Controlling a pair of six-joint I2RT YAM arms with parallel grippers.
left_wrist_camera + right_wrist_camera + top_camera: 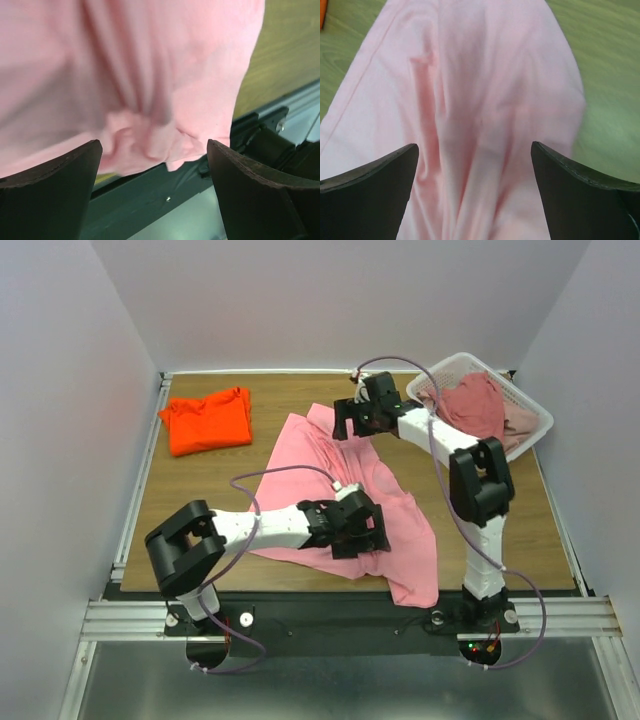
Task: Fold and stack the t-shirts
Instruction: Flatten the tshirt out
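One rumpled pink t-shirt (410,530), seemingly unfolded

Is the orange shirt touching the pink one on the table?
Apart. The top view shows bare table between the orange shirt and the pink shirt.

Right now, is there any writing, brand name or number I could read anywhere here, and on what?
None can be read.
The pink shirt, the orange shirt and the shirts in the basket are plain, with no print or label showing.
The basket, the left arm and the right arm show no legible marking.
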